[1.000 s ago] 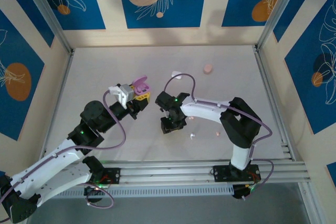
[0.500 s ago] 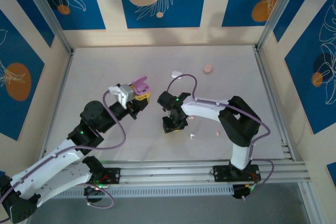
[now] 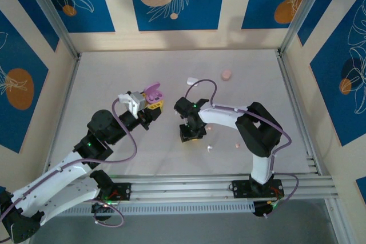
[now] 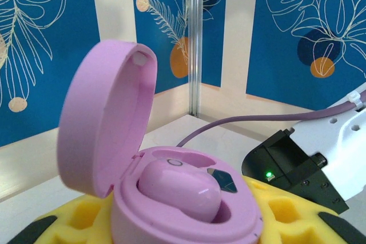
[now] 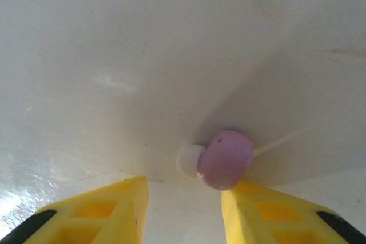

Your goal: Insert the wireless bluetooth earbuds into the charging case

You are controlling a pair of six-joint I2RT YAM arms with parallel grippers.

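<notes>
Though the top view has the right claw [image 3: 191, 135] low on the table [image 3: 114, 84], its wrist view reveals a glossy pale purple earbud [image 5: 226, 161], white-tipped, lying lower centre against one yellow fingertip [image 5: 240, 198]; the claw stands partly open, gripping nothing. Left wrist view: the left claw [image 4: 171, 230] clamps the smooth, pebble-shaped charging case [image 4: 143, 210], lid [image 4: 103, 124] raised, a second earbud [image 4: 178, 190] seated inside.

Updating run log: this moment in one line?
left gripper: holds open purple case, one bud seated | right gripper: open at purple earbud on table
</notes>
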